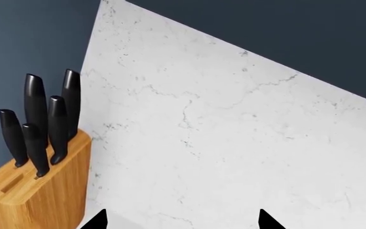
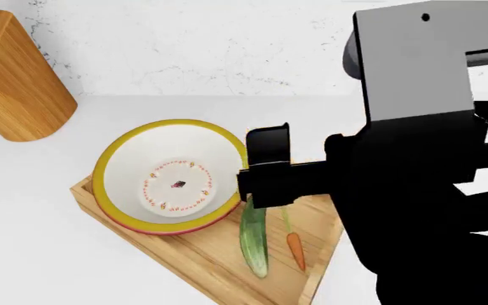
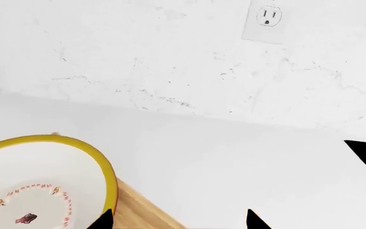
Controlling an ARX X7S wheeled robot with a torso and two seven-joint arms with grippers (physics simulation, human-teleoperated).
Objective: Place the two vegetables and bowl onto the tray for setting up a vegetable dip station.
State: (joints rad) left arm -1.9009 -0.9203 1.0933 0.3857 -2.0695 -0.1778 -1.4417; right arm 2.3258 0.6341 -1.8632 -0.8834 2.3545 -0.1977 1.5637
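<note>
Resting on wooden tray: bowl at its left end, cucumber and carrot toward right end. Right gripper above bowl's edge, spread, empty; left gripper spread, empty, near knife block.

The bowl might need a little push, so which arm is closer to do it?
Right, probably. The right gripper hangs open beside the bowl on the tray, and its camera sees the bowl's rim. The left wrist camera shows only the knife block and wall.

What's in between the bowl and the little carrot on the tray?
In the head view, the cucumber lies between the bowl and the carrot, all on the tray.
</note>
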